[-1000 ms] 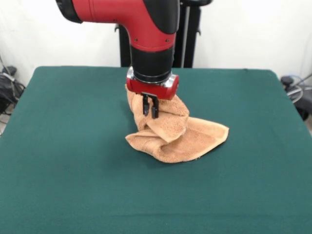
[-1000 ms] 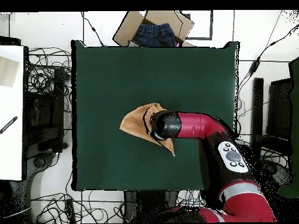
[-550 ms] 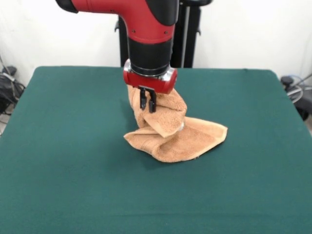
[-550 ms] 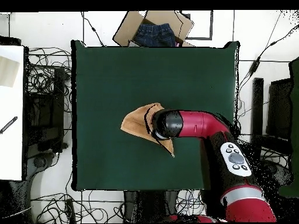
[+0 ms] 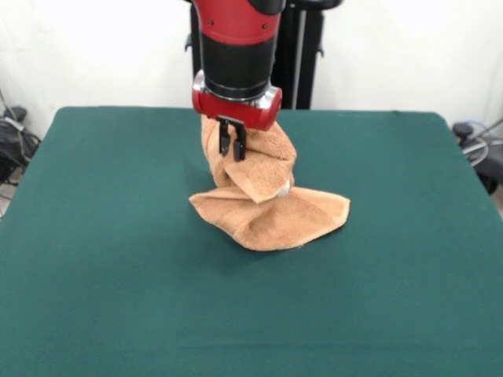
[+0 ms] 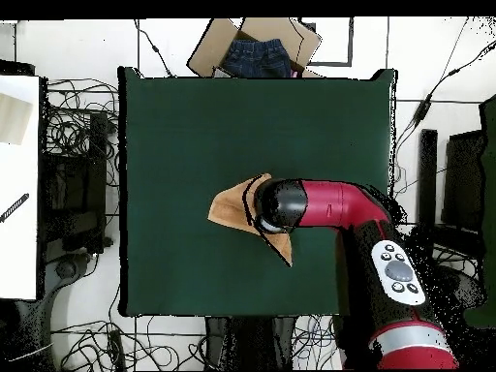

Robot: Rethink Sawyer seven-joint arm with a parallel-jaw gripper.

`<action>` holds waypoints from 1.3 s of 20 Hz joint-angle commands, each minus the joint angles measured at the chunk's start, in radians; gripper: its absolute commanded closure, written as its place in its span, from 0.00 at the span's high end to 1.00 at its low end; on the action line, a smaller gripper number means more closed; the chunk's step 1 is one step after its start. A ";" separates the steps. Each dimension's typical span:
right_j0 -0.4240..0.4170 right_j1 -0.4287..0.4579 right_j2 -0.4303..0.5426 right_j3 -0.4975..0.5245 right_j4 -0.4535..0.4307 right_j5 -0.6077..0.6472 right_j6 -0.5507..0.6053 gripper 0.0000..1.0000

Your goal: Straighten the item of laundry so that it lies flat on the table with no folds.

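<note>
The item of laundry [image 5: 271, 212] is an orange-tan towel, bunched and folded on the dark green table [image 5: 102, 259]. Its upper part hangs in a twisted column from my gripper [image 5: 230, 148], which is shut on the cloth above the table's middle. The lower part still rests on the felt, spreading toward the right in the front view. From overhead, the arm's red and black end covers most of the towel [image 6: 231, 205]; only a tan wedge shows at its left and a thin strip below it.
A cardboard box holding dark blue cloth [image 6: 257, 53] lies beyond the table's far edge in the overhead view. Cables and stands surround the table [image 6: 194, 126] on the floor. A white surface [image 6: 19, 184] stands at the left.
My gripper has risen and shifted slightly left in the front view, lifting the towel higher. The towel's resting part has drawn in, its right corner sliding leftward.
</note>
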 commanded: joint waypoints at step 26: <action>0.068 -0.117 0.045 -0.069 -0.010 0.450 -0.104 0.00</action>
